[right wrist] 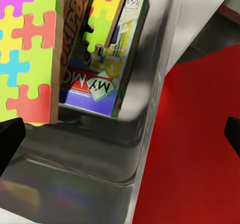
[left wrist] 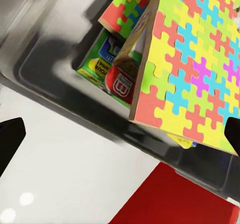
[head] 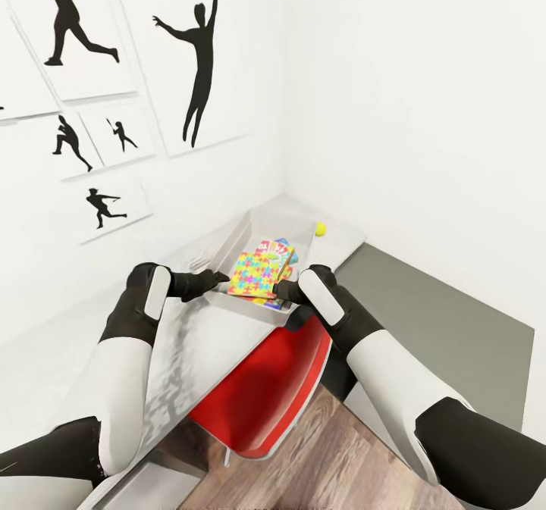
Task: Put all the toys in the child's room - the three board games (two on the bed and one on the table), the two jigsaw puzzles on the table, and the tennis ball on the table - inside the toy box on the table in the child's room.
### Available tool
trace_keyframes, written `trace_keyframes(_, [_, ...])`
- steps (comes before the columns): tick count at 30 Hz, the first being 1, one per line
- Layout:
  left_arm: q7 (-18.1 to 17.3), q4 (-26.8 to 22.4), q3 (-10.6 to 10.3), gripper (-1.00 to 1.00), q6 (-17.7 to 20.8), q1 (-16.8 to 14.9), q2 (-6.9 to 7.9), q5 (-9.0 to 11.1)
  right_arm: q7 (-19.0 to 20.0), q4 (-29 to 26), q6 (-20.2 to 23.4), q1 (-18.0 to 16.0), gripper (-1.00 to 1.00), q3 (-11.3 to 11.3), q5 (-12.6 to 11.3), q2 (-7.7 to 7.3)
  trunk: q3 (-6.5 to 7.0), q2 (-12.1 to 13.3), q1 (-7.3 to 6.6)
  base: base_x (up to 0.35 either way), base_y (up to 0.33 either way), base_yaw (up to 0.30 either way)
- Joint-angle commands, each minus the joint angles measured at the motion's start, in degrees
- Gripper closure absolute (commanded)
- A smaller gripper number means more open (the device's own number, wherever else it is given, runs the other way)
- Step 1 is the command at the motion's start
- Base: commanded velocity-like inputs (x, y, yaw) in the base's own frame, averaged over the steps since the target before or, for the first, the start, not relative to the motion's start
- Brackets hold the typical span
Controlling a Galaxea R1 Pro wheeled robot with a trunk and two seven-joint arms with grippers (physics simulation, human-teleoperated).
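The table (head: 189, 343) runs along the poster wall into the corner, and the toy box (head: 243, 231) sits at its far end, filling nearly its whole width. From the box, the wall lies at nine o'clock and the table's open edge at three o'clock, with a red chair (head: 265, 396) tucked below that edge and wood floor behind it. The tennis ball (head: 321, 228) lies on the table just past the box's far right corner, at one o'clock.

Inside the box, a jigsaw puzzle (head: 256, 273) lies tilted on top, a second puzzle (left wrist: 125, 4) and the board games (right wrist: 107, 84) beneath it.

The left gripper (head: 220, 276) rests at the box's near rim, fingers spread wide, holding nothing. The right gripper (head: 277, 292) is at the near right corner, likewise spread and empty.
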Motion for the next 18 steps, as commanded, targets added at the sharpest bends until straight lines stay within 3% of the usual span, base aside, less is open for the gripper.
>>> trace_keyframes(1, [-0.34,-0.03,0.45,-1.00,0.29,-0.06,-0.07,-0.27,-0.56,-0.05,0.05,-0.06,-1.00,0.08,-0.50,0.00,-0.18,-0.12,0.03,0.000,0.000,0.000])
trace_keyframes(18, [-0.33,-0.02,0.62,-1.00,0.29,-0.06,-0.07,-0.27,-0.56,-0.32,0.03,-0.06,-1.00,0.09,-0.52,0.00,-0.89,-0.12,0.03,0.000,0.000,0.000])
